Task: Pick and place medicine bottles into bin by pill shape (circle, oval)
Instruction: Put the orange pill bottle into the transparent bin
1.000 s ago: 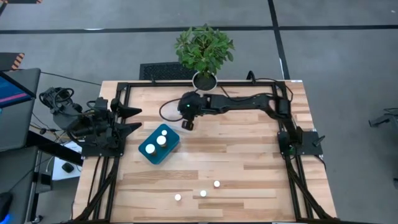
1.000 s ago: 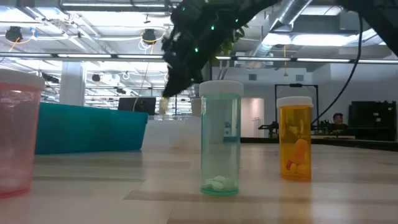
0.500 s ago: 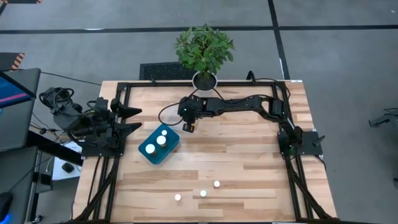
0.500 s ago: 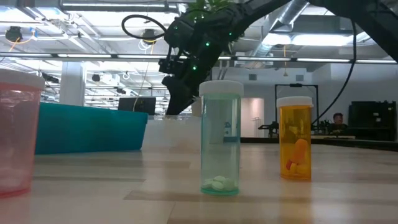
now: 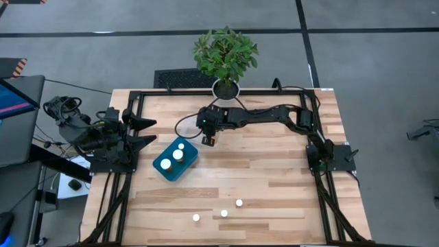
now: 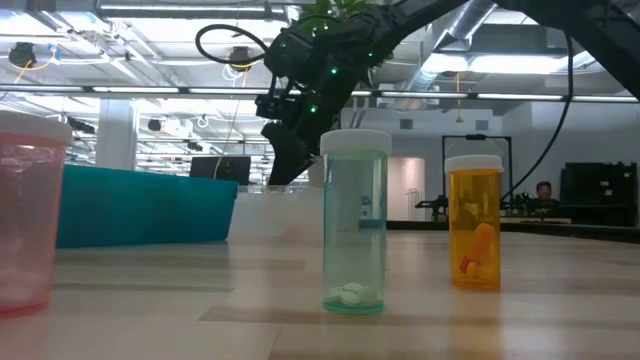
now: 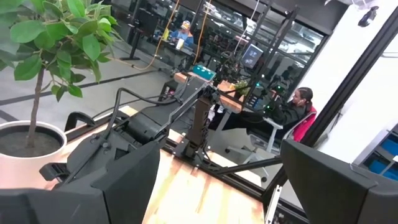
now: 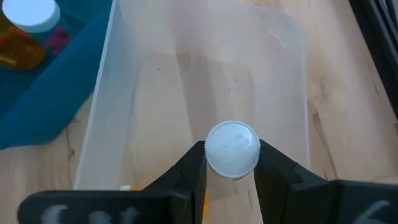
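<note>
Right gripper [image 8: 231, 177] is clamping a white-capped medicine bottle [image 8: 232, 148] between its two dark fingers, jaws narrowed on the cap, and is hanging directly over the clear plastic rectangular bin [image 8: 283, 68]. That clear bin is sitting just beside the teal rectangular bin [image 5: 175, 159], on the side toward the potted green plant [image 5: 225, 53]. In the high view the right gripper [image 5: 208, 139] is sitting just past the teal bin's far corner.

Step in hand: placing. The bottle is carried and is above the clear bin, not yet dropped; an orange bottle is already lying in the bin, partly hidden behind the fingers.

Next move, my read: lower a bit into the clear bin, spread the jaws, lift straight up clear of the walls. Keep the release well inside the wall shared with the teal bin so it isn't landing in the wrong shape group.

Teal bin is already holding white-capped bottles, at least one orange-bodied.

Three more white-capped bottles [image 5: 223, 213] are standing well apart from the teal bin, near the table's front edge; low view shows a clear greenish one [image 6: 354, 221] and an orange one [image 6: 473, 222].

Left gripper [image 7: 211, 180] is parked wide at the table's edge, beyond the teal bin, holding nothing.
</note>
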You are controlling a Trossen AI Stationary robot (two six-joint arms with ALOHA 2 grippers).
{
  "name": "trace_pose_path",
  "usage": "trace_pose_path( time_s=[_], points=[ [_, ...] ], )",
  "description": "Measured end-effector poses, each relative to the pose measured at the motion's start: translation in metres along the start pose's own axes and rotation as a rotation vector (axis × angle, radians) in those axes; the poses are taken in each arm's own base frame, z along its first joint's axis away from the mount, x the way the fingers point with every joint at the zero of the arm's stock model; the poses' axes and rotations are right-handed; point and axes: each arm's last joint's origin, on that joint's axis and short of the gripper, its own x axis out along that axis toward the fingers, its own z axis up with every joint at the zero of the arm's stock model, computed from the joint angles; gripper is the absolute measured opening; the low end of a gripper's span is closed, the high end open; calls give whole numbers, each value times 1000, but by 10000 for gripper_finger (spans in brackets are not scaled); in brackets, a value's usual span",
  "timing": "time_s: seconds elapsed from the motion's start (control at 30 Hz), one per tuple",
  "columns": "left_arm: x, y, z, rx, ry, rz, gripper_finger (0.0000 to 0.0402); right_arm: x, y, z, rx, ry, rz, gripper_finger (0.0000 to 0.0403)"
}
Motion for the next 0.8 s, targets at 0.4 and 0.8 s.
trace_pose_path(
  time_s=[0.4,0.8],
  points=[
    [0,0,0,4,3,2,328,14,5,-9,-21,52,-17,114],
    [0,0,0,3,2,2,328,14,4,-13,-36,92,-53,114]
  ],
)
